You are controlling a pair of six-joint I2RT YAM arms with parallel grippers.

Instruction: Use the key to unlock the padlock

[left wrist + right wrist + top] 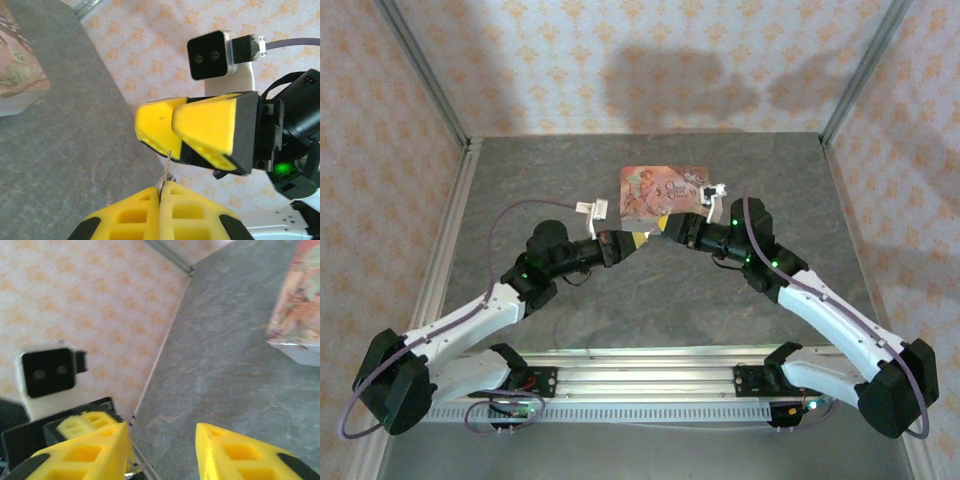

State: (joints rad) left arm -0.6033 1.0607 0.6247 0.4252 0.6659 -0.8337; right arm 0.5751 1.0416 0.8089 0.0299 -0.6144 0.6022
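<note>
The key point(166, 169), a thin metal sliver, stands pinched between the clenched fingers of the left claw point(160, 200), its tip pointing at the right claw point(160, 432), whose fingers stand apart, released. Both claws meet nose to nose over the grey desk point(620, 300), just in front of the pink tin point(660, 190)

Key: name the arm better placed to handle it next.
Left, probably. The left claw is shut on the key, whose thin blade sticks out between its pads. The right claw stands open close by, holding nothing.
</note>
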